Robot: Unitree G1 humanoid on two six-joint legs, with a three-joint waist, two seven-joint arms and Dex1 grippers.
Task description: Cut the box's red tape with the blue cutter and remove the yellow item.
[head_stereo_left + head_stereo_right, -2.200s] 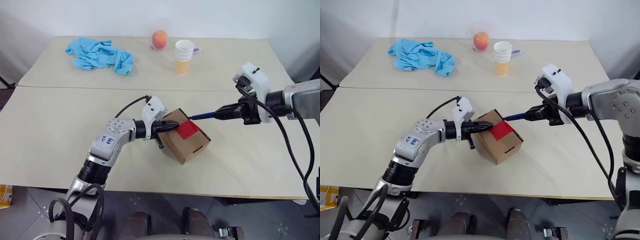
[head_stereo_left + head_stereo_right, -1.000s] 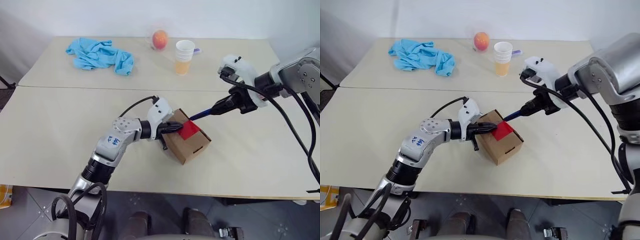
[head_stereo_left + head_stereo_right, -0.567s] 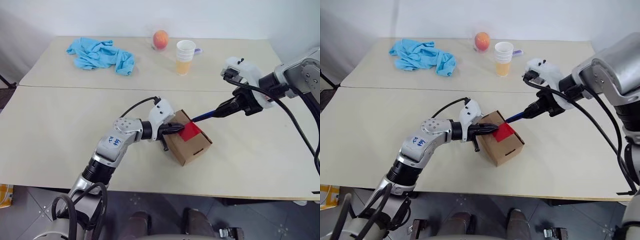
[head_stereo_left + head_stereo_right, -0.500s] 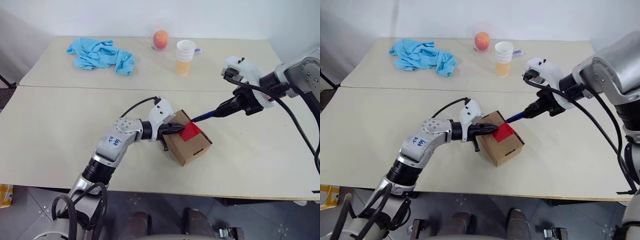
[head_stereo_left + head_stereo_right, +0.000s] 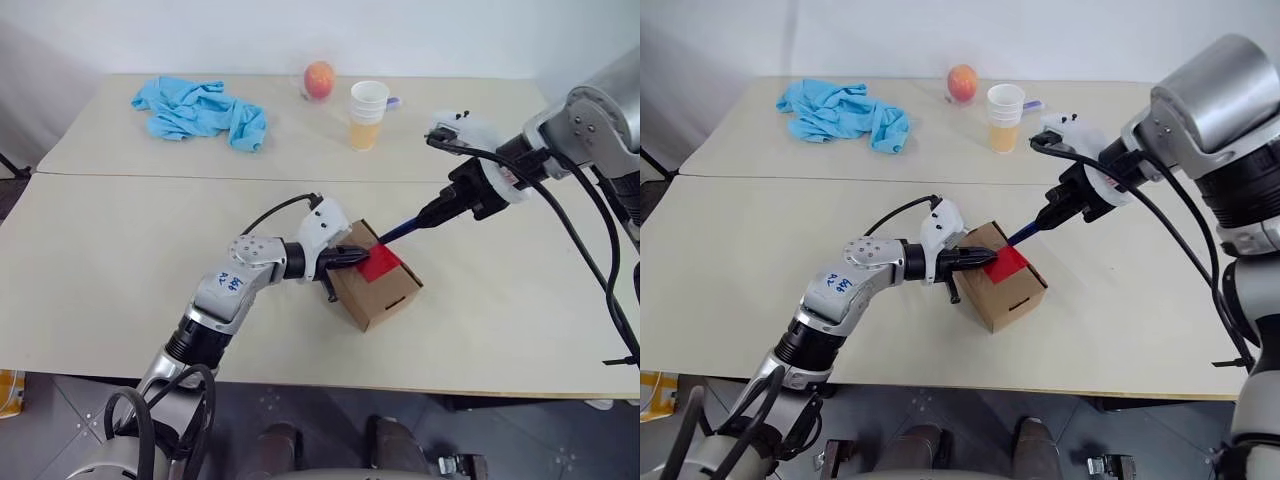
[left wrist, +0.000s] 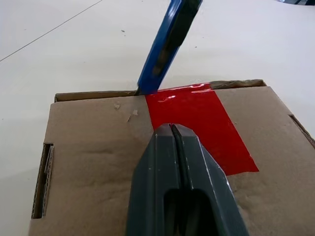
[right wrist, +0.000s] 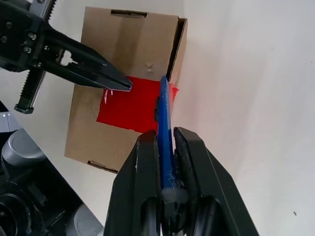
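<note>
1. Near front edge of the table (image 5: 100, 300): bare pale laminate, wide open room at 9 o'clock and at 3 o'clock of the box.
2. Left gripper (image 5: 357, 256): black fingers pressed fully together, nothing between them, tips resting on the box top at the red tape's near edge. Blue handwriting on the grey forearm, not readable.
3. The box (image 5: 378, 285): small brown cardboard carton, matte and fibrous, sitting skewed at table centre; slot cut in the side facing 5 o'clock, another slot in the top panel seen from the left wrist.
4. The red tape (image 6: 202, 125): glossy red patch across the top seam, slightly wrinkled where it wraps over the far edge.
5. The blue cutter (image 5: 397, 231): slim dark-blue stick, slanted down from 2 o'clock, tip at the box's far top edge beside the tape corner.
6. Right gripper (image 7: 165, 147): black fingers closed narrowly on the cutter's rear end, cutter running out between them.
7. Seam between two table halves beyond the box, running 9 to 3 o'clock.
8. Far half, at 12 o'clock: white-and-orange paper cup (image 5: 368, 113), round orange-red fruit (image 5: 319, 78); at 10 o'clock, crumpled light-blue cloth (image 5: 200, 111). Open surface between these.
</note>
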